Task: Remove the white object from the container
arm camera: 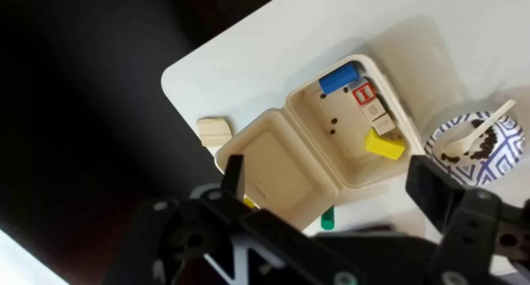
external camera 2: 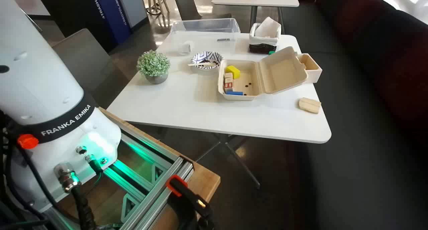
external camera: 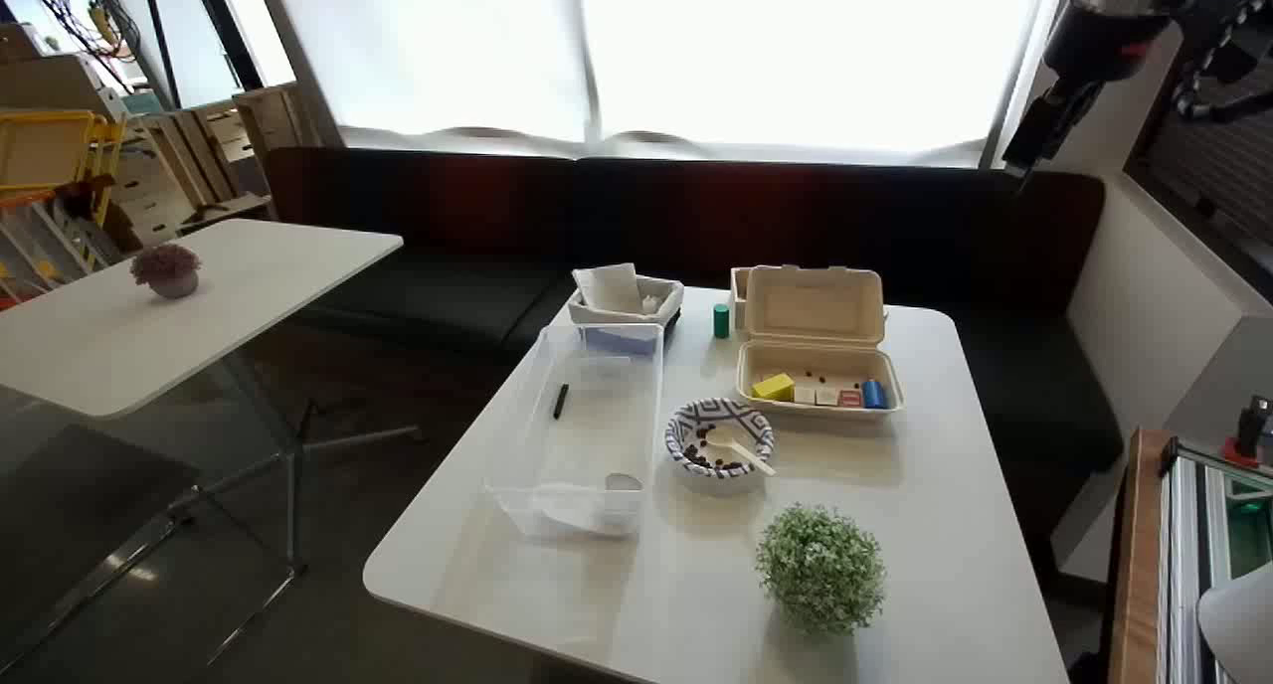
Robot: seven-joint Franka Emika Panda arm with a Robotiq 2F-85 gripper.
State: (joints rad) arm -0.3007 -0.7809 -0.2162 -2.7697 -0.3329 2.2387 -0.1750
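Note:
The translucent plastic container (external camera: 599, 435) stands on the table as a long clear bin; it also shows in an exterior view (external camera 2: 209, 24). A whitish cup-like object (external camera: 624, 483), seen also in an exterior view (external camera 2: 185, 48), lies inside near one end, its outline partly blurred by the clear wall. A black marker (external camera: 561, 402) lies in the container too. The container is out of the wrist view. My gripper (external camera: 1021, 167) is high above the table, far from the container. In the wrist view the gripper (arm camera: 327, 169) has its fingers wide apart with nothing between them.
An open beige clamshell box (arm camera: 285, 173) holds blocks. Beside it are a patterned bowl (external camera: 719, 440) with a spoon, a green cylinder (external camera: 721, 321) and a wooden piece (external camera 2: 309, 105). A lined tub (external camera 2: 264, 40) with white paper stands behind the container. A plant (external camera: 820, 569) stands near one edge.

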